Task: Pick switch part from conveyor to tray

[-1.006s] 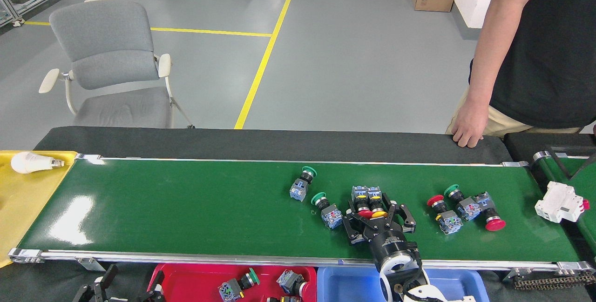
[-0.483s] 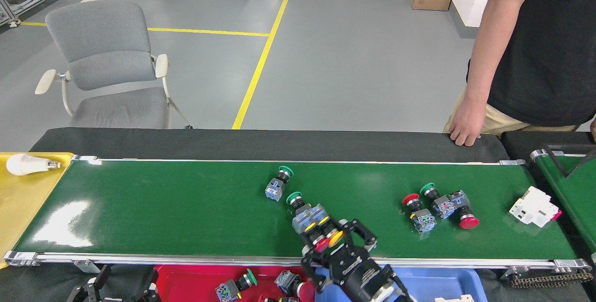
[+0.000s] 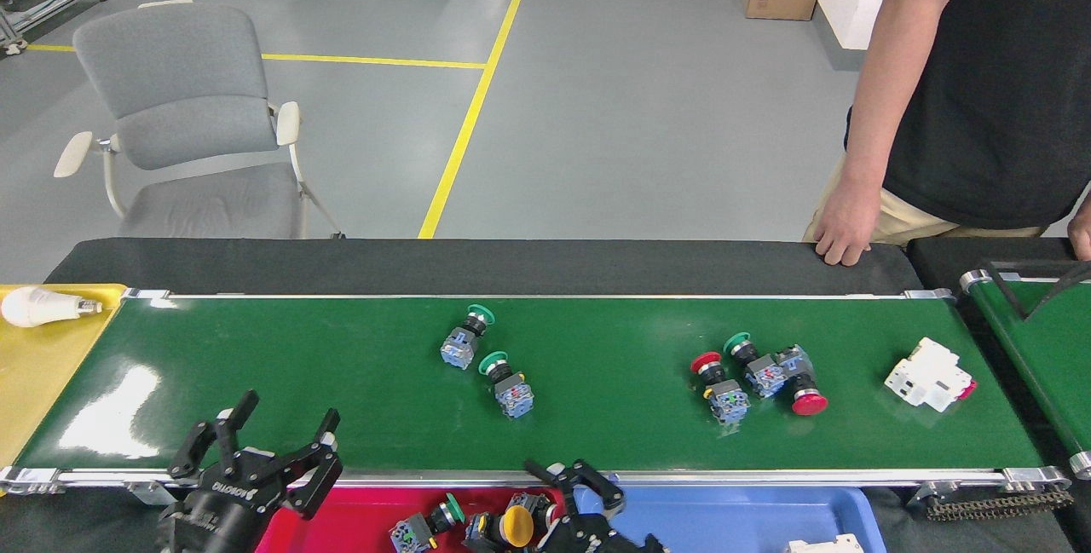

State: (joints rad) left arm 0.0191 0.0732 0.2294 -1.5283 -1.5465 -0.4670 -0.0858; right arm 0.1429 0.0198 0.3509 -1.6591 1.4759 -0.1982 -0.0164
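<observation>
The right gripper [image 3: 580,493] has moved off the glossy green conveyor [image 3: 341,383] down over the red tray [image 3: 358,523], jaws apart, with a yellow-capped switch part [image 3: 511,527] below it in the tray. The left gripper [image 3: 264,459] has risen into view, its black fingers spread. Green- and red-capped switches [image 3: 511,383] lie on the belt. Beyond it are a grey chair [image 3: 187,118] and a person's hand [image 3: 839,229].
</observation>
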